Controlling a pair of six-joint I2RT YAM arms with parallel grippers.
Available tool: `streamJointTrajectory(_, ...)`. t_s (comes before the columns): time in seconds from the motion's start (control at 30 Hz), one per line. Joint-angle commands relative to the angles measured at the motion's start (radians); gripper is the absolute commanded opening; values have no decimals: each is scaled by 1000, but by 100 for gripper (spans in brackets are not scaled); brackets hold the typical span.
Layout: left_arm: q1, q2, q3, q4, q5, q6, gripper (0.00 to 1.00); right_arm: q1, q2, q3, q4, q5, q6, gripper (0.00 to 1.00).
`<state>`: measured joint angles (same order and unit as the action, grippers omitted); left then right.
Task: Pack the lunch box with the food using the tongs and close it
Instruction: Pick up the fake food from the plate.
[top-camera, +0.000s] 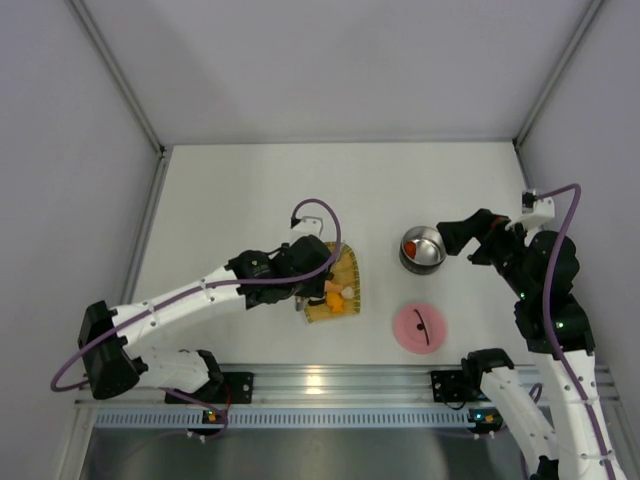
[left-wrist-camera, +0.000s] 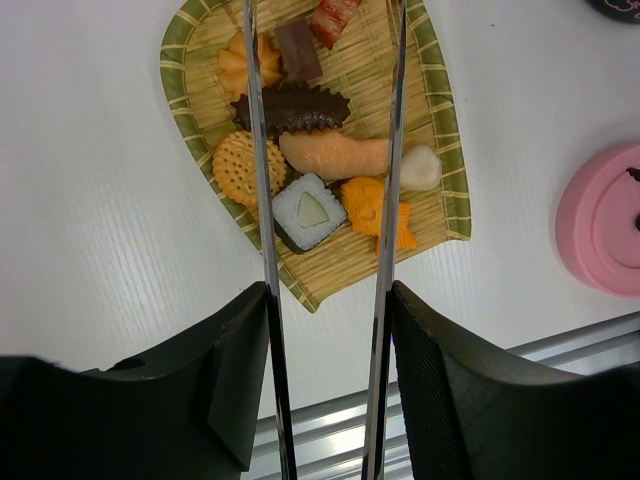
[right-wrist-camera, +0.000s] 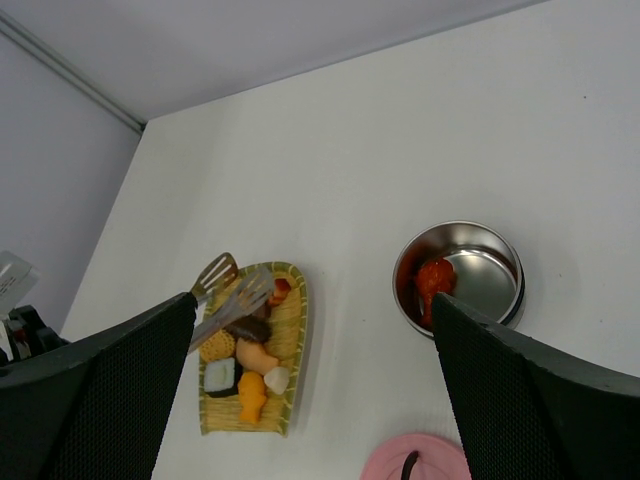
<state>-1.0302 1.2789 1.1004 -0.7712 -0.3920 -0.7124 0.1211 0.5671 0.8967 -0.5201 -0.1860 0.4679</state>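
white arms (top-camera: 180, 295), black joints (top-camera: 268, 266), purple cables (top-camera: 322, 203)

A yellow woven tray (top-camera: 352, 272) (left-wrist-camera: 186, 45) (right-wrist-camera: 293, 345) with a green-striped rim lies flat on the white tabletop (top-camera: 240, 195) (left-wrist-camera: 90, 230) (right-wrist-camera: 400, 130), left of centre, rounded end away, squared end toward the aluminium rail (top-camera: 330, 381) (left-wrist-camera: 590, 335) along the near edge; pale grey walls (top-camera: 70, 130) (right-wrist-camera: 40, 150) enclose three sides
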Motion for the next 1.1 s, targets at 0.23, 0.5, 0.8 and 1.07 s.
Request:
streamJointTrajectory(0.23, -2, 56, 4, 91, 18, 37, 54, -11, 5, 7, 31, -9, 6, 99)
streamJointTrajectory(0.5, -2, 85, 6, 121, 51, 65, 52, -11, -3, -5, 31, -4, 8, 99)
streamJointTrajectory(0.8, -2, 114, 7, 98, 44, 44, 49, -12, -12, -12, 25, -3, 8, 99)
streamJointTrajectory(1.07, -1, 91, 10, 75, 35, 30, 42, -11, -10, -16, 29, -3, 9, 99)
